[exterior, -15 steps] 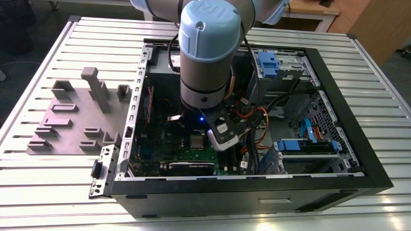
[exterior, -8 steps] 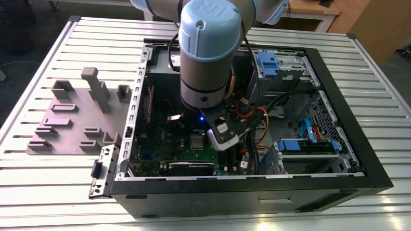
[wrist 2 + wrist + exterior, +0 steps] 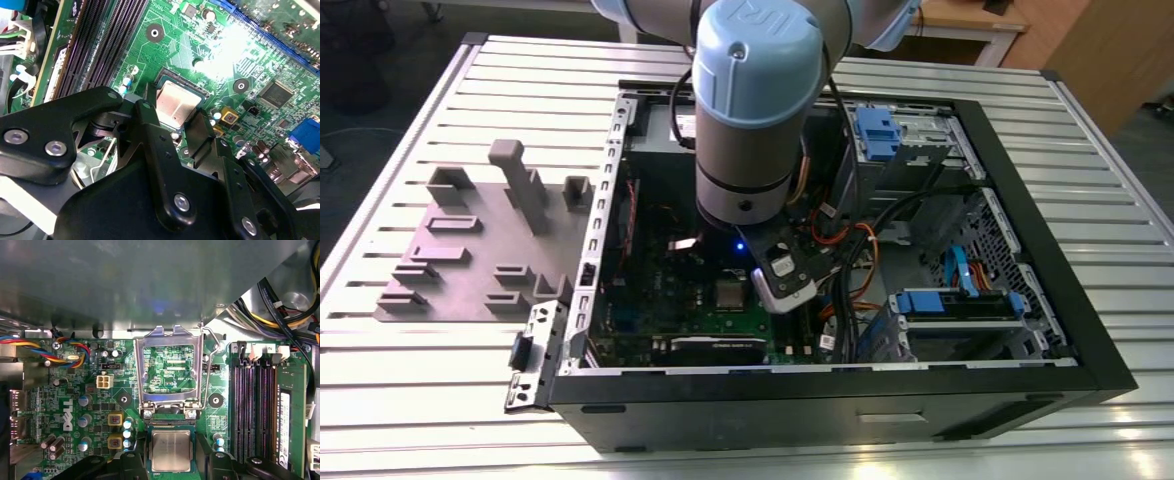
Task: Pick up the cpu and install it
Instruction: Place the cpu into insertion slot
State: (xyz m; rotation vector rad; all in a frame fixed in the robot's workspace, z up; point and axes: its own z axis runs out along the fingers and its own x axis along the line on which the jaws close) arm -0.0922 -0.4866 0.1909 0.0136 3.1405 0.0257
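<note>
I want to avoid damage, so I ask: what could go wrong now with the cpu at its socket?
1. The cpu sits at the socket, end effector right at it; a skewed seat could damage contacts.
2. The open retention frame stands close; the end effector might catch it.

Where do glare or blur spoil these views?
Second wrist view: white glare washes out the board near the cpu. First wrist view: the grey surface beyond the socket frame is out of focus. Exterior view: glare spots at the lower edge.
</note>
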